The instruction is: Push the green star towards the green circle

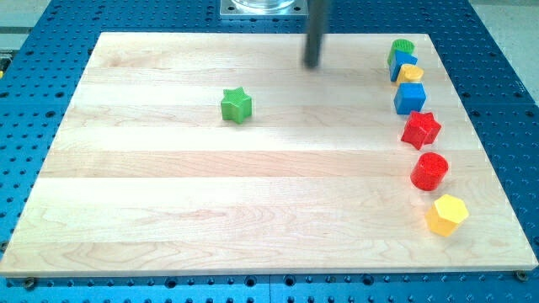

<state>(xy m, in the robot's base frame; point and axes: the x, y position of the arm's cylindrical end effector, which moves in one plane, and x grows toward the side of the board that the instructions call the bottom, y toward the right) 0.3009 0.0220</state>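
Note:
The green star [237, 105] lies on the wooden board, left of the middle and in the upper half. The green circle [402, 47] sits at the board's top right corner, at the head of a column of blocks. My tip [312, 65] is near the board's top edge, up and to the right of the green star and well apart from it, and left of the green circle. It touches no block.
Below the green circle runs a column down the right side: a blue block [396, 64], a yellow block [411, 74], a blue cube [410, 98], a red star [420, 129], a red cylinder [429, 171], a yellow hexagon [446, 214]. A blue perforated table [50, 25] surrounds the board.

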